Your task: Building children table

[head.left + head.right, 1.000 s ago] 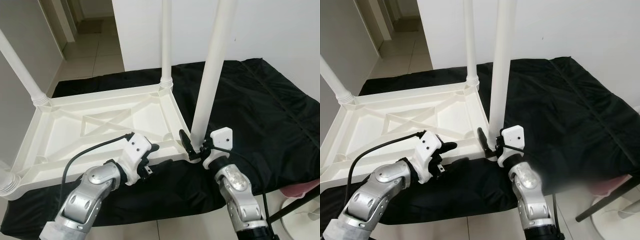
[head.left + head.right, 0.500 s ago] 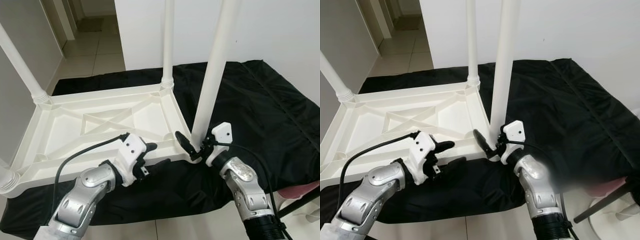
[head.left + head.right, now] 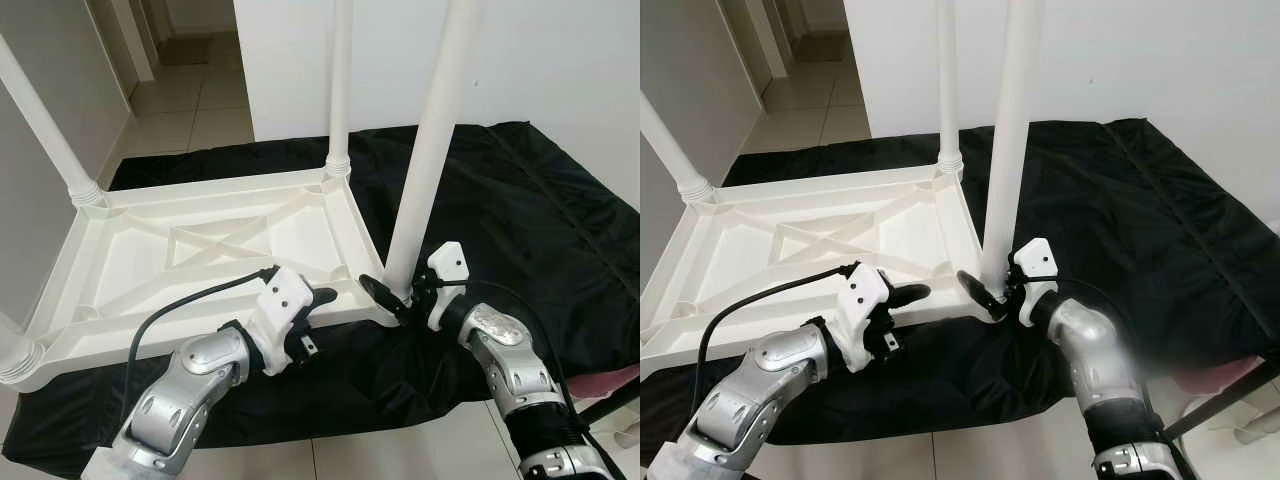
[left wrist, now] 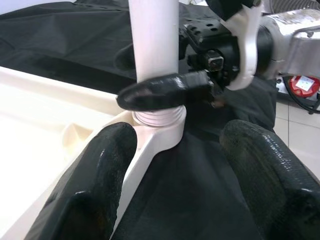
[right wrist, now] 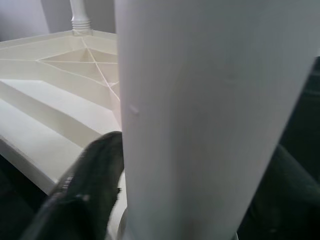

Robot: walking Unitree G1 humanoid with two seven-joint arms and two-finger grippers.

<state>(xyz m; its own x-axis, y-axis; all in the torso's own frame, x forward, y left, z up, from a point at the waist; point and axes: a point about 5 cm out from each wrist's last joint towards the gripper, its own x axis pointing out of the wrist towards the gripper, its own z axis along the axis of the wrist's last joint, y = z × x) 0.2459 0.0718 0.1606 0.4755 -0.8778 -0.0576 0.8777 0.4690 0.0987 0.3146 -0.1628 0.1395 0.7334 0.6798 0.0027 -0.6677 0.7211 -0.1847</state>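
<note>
The white plastic tabletop lies upside down on a black cloth, ribbed underside up, with legs standing from its corners at 10 o'clock, 2 o'clock and 8 o'clock. The step in hand looks like seating the near-right leg, which rises from the socket at the tabletop's 4 o'clock corner. The right gripper is closed around the base of this leg, one black finger lying across the front of it just above the rings and the other behind. The left gripper hovers at the tabletop's near edge, at about 9 o'clock from the socket, its fingers spread wide and holding nothing. Moulded rings show at the leg's base, as on the other standing legs, so they don't tell whether the leg is fully home. If it isn't, the next move likely calls for turning the leg further while keeping it upright, with the left gripper pressing on the rim to stop the tabletop sliding on the cloth.
</note>
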